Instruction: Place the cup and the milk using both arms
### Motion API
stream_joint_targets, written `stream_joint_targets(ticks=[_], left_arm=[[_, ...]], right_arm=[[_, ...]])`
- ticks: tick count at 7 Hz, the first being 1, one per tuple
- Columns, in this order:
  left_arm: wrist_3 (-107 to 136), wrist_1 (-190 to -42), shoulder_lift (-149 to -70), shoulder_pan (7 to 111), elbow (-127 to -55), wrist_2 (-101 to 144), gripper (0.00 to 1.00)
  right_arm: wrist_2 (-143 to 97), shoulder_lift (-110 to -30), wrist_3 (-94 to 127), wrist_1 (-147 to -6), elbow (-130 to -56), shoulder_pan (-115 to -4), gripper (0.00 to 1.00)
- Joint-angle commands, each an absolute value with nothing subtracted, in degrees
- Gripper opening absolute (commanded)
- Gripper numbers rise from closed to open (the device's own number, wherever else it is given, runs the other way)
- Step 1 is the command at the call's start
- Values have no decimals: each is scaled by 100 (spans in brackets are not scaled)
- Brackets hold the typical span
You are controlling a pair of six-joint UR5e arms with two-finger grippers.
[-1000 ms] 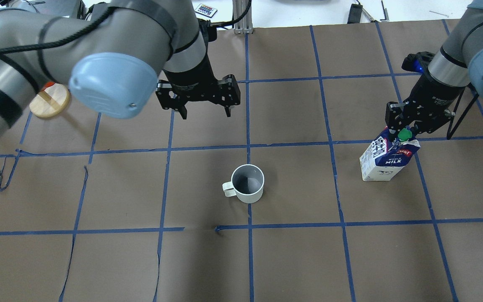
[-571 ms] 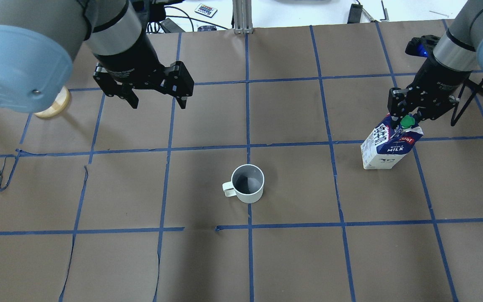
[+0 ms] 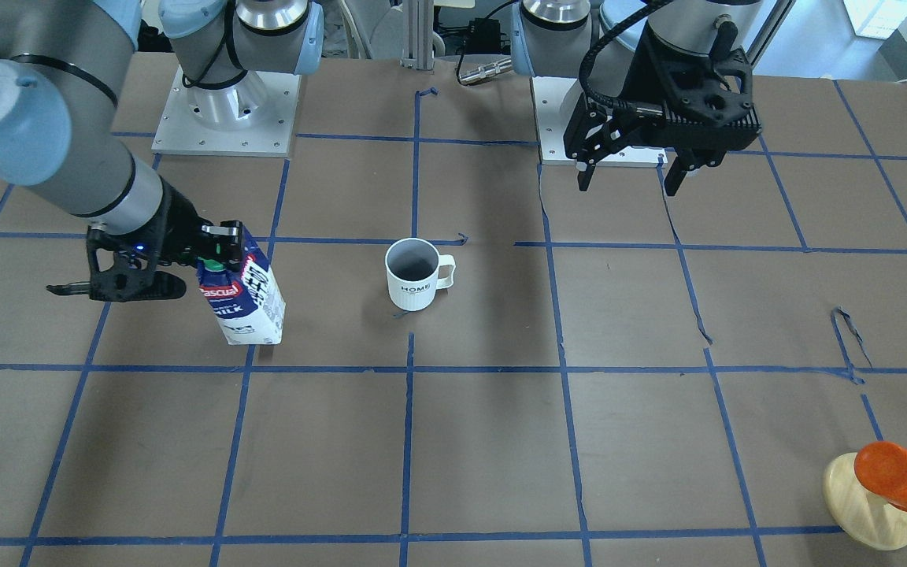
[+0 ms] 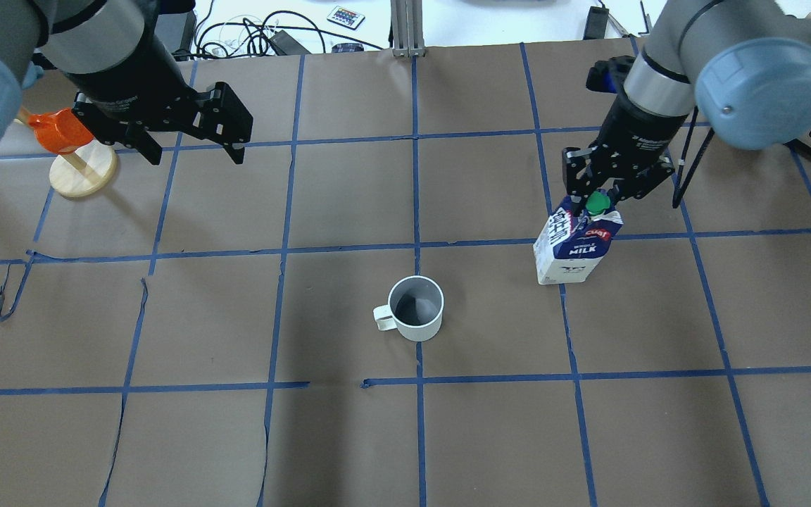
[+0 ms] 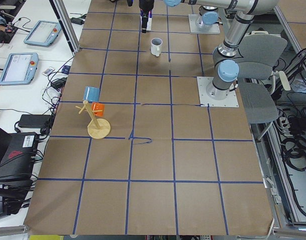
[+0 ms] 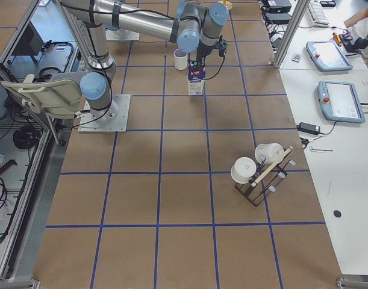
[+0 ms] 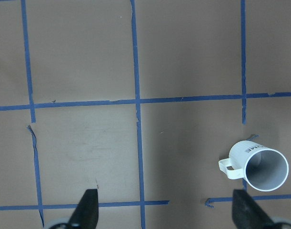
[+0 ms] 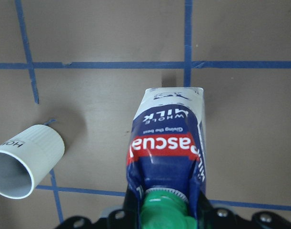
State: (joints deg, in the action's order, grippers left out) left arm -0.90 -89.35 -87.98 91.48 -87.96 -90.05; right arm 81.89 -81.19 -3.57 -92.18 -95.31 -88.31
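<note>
On the brown blue-gridded tabletop [image 4: 490, 436] stands a white ribbed ceramic mug [image 4: 416, 308] (grey inside), the right pincer [image 4: 594, 203] clamps the top of a blue-and-white milk carton [image 4: 574, 246], and the left pincer [image 4: 194, 158] gapes wide.

The overhead view looks forward and steeply down on the worktop [image 4: 490, 451] from one long side. The front-facing view looks back from the opposite side, and both sit at middle range and take in the cup [image 4: 416, 308] and the milk [image 4: 574, 243]. The two side views sit high and far back at opposite ends, each showing its own half of the worktop with the cup small near the top of the view. Each wrist camera looks straight down from close: the left catches the cup near one of its own fingers [image 7: 245, 214], the right the milk's top with the cup beside it.
</note>
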Motion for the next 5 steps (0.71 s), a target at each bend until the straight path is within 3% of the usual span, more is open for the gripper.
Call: stream_joint_targets(ticks=[1,5], left_arm=[[-316,-8930,-8789,9053,-8816,-8974,100],[-343,-8938,-8780,9053,-8815,-8983,100]], right_arm=[[8174,-8042,-63,-9359,-9545,-9516,0],[7843,-7937,158,-9465,-9571,-9993,0]])
